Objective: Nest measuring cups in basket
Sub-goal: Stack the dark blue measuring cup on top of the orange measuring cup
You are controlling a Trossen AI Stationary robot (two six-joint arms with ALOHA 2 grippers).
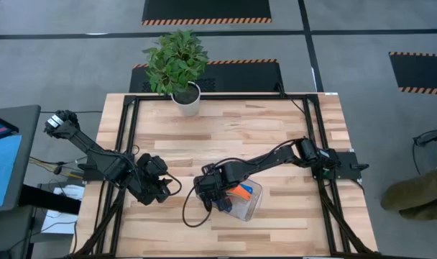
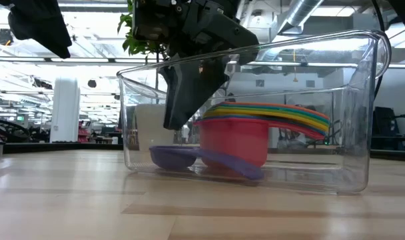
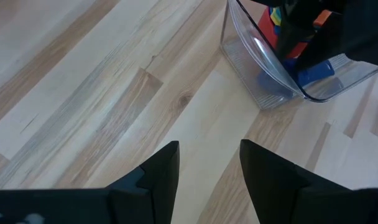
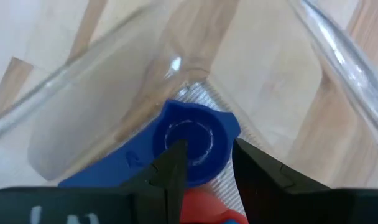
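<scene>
One small blue cup [image 4: 192,144] flat on ribbed floor of clear plastic basket [image 2: 369,107], directly beneath right pincer [image 4: 204,163]; fingers spread above its round bowl, not yet pinching; handle trailing sideways. Nested glossy stack [image 2: 256,123] just beside. Left pincer [image 3: 209,171] spread, idle over bare desk [image 3: 102,93], farther off.

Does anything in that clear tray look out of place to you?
One thing: a small blue cup lies alone on the basket floor beside the nested stack, not in it. The right claw sits right over that cup with its fingers above its bowl. Nothing looks spilled or broken.
</scene>
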